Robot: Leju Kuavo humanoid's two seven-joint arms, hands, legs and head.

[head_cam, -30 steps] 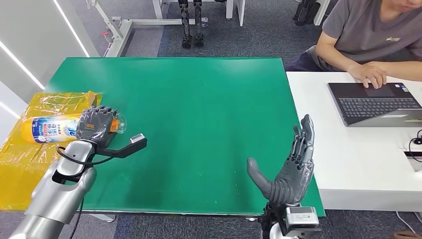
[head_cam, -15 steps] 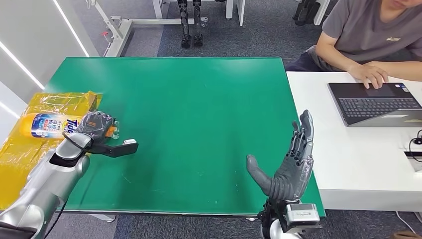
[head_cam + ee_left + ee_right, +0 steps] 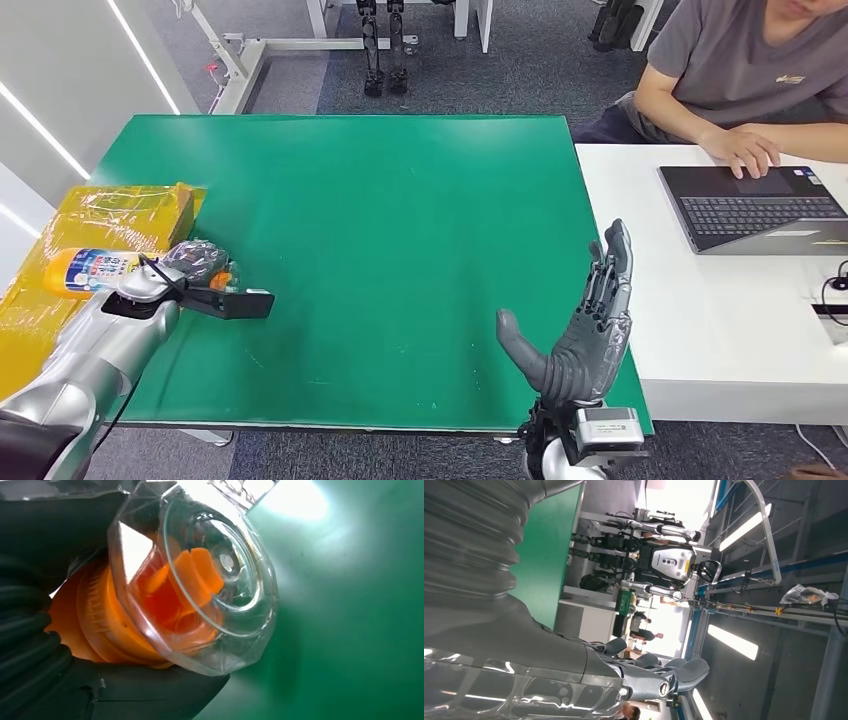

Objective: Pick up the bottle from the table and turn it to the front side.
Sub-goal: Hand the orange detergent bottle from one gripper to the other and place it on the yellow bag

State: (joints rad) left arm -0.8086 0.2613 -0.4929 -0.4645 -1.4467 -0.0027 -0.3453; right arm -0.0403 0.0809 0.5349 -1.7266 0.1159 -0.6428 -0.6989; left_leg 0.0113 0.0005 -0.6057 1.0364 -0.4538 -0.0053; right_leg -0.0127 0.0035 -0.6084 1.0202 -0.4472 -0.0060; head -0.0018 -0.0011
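We see the yellow-orange plastic detergent bottle (image 3: 95, 271) lying on its side at the left edge of the green-topped bench (image 3: 400, 230), its base out over a box in crinkled yellow plastic wrapping (image 3: 110, 210) on the bench. It carries a white and blue printed label, with red on it too, facing up; the print is too small for us to read. Its neck end points toward the middle of the bench. In the left wrist view we see the neck close up: a ribbed orange collar and an orange spout inside a clear, faceted plastic cap (image 3: 200, 580).

The left hand (image 3: 195, 262) grips the bottle at that neck end, dark fingers (image 3: 30, 645) wrapped around the orange collar. The right hand (image 3: 585, 330) holds nothing; it stands upright over the near right corner of the bench, fingers stretched straight and thumb spread aside.

On the white desk (image 3: 700, 330) to the right, a person (image 3: 750, 70) rests a hand on an open dark laptop (image 3: 755, 205).
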